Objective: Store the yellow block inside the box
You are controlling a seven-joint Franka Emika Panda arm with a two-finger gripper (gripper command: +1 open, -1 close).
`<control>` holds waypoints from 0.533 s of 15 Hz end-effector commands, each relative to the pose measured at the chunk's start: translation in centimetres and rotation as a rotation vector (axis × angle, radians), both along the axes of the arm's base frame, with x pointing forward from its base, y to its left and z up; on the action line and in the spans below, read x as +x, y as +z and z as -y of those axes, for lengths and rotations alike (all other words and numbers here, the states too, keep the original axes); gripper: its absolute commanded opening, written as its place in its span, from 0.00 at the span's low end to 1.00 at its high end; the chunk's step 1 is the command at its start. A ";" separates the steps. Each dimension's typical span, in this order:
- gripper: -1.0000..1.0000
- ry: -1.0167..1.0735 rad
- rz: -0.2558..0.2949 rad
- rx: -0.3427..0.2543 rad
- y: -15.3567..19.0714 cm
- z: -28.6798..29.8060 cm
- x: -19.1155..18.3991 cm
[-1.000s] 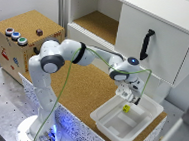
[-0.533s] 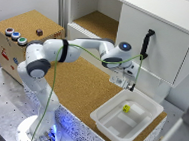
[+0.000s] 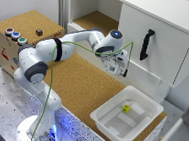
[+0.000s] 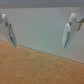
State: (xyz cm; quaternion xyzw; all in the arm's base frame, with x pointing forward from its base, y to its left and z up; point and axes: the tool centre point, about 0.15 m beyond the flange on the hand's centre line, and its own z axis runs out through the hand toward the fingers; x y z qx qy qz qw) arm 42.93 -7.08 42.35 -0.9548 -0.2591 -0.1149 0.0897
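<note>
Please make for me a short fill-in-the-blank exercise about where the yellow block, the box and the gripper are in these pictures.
1. The yellow block lies inside the white ____.
2. The gripper holds ____; its fingers stand apart.
3. The cabinet has a handle of ____ colour.
4. The box sits on the ____-covered surface.

Missing words: box; nothing; black; cork

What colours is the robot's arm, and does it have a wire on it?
The arm is white with rounded segments and black bands at the joints. A thin green cable loops along it. A blue light glows near the wrist, and the end effector carries pale fingers.
</note>
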 end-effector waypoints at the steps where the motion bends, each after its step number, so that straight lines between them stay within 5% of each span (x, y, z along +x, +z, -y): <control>1: 1.00 0.152 -0.043 -0.035 -1.7 -12.6 -0.1; 8: 1.00 0.433 -0.036 -0.060 -2.2 -28.7 -2.2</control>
